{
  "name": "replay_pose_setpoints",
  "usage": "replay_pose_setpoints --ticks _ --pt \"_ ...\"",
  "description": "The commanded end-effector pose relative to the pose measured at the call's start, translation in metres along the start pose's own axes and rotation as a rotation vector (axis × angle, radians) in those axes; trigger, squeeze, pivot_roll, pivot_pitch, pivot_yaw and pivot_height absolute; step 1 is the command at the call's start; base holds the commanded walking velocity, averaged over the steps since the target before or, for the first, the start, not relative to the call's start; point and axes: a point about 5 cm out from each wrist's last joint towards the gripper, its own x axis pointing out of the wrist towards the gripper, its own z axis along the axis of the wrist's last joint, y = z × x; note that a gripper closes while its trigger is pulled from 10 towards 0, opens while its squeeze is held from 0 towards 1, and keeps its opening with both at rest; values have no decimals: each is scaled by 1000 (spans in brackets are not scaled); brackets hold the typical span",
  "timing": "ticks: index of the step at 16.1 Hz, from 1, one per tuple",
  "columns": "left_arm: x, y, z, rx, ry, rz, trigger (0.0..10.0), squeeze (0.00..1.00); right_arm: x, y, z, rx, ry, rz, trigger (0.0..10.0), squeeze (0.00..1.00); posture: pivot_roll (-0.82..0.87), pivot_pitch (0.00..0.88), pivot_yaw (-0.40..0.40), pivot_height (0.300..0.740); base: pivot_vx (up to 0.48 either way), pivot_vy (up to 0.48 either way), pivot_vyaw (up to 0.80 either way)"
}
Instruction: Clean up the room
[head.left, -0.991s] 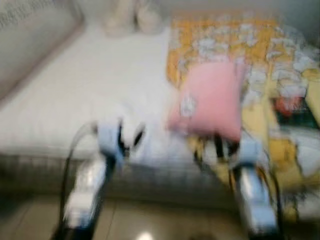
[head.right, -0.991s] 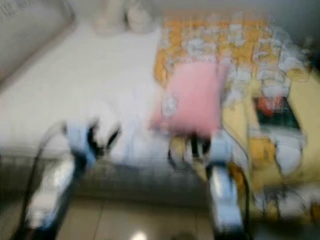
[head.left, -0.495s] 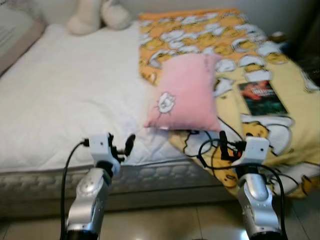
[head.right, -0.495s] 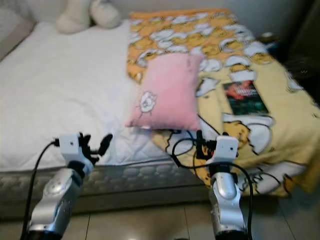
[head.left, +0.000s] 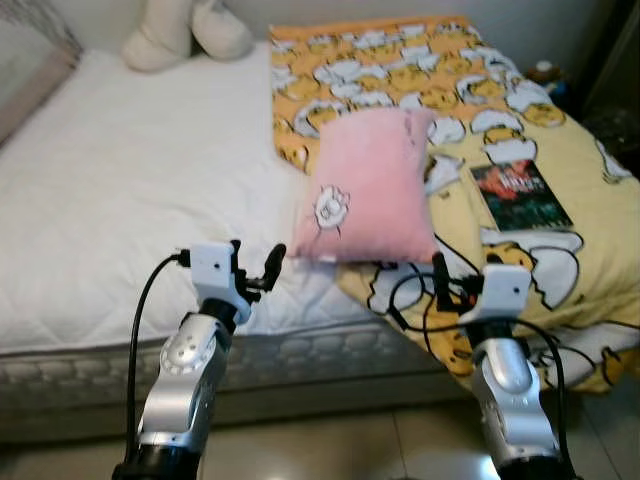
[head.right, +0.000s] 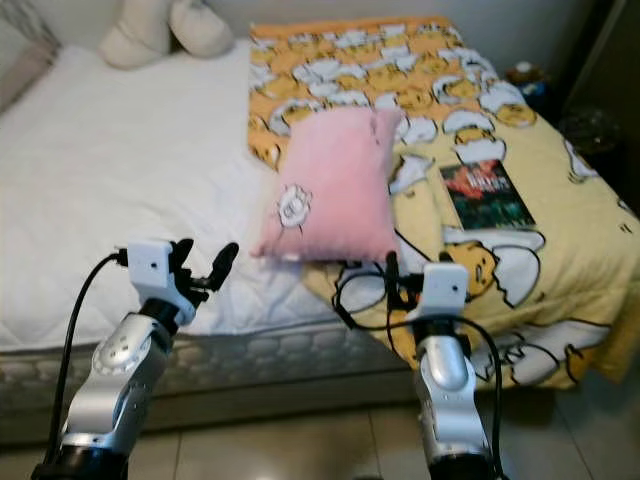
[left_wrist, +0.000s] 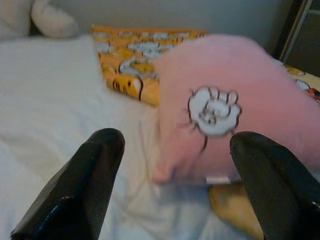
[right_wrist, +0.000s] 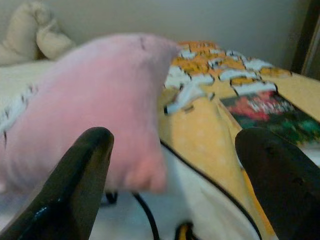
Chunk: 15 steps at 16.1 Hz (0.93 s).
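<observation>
A pink pillow with a small white cartoon patch lies on the bed, half on the white sheet and half on a yellow blanket printed with egg figures. Both grippers are raised at the near edge of the mattress with the pillow ahead of them, untouched. The left gripper has its fingers spread wide; in the left wrist view the pillow's patch corner sits ahead of the gap, nearer one finger than the other, with white sheet before the other finger. The right gripper also has its fingers spread wide; in the right wrist view the pillow's near edge stands just beyond one finger, while the blanket and a dark book lie beyond the other. The book rests flat on the blanket just beside the pillow, on its far side from the left gripper. Cream plush toys sit at the far end of the bed, well apart from both grippers.
</observation>
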Motion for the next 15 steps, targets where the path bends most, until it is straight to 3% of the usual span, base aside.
replay_pose_setpoints --ticks 1,9,12,15 --pt "5 -6 10 31 -39 -32 10000 0 4 -3 8 -6 -41 -5 10000 0 -162 0 99 740 472 0 0" --pt "15 -20 25 54 -102 -109 10000 0 20 -17 37 -17 -138 -64 10000 0 -171 0 109 740 478 0 0" --pt "32 -24 37 98 -97 -152 10000 0 27 -26 51 -31 -170 -96 10000 0 -172 0 108 740 160 0 0" --pt "52 -6 43 -46 -12 -114 10000 0 37 -50 65 7 -168 -173 10000 0 -185 0 114 740 0 0 0"
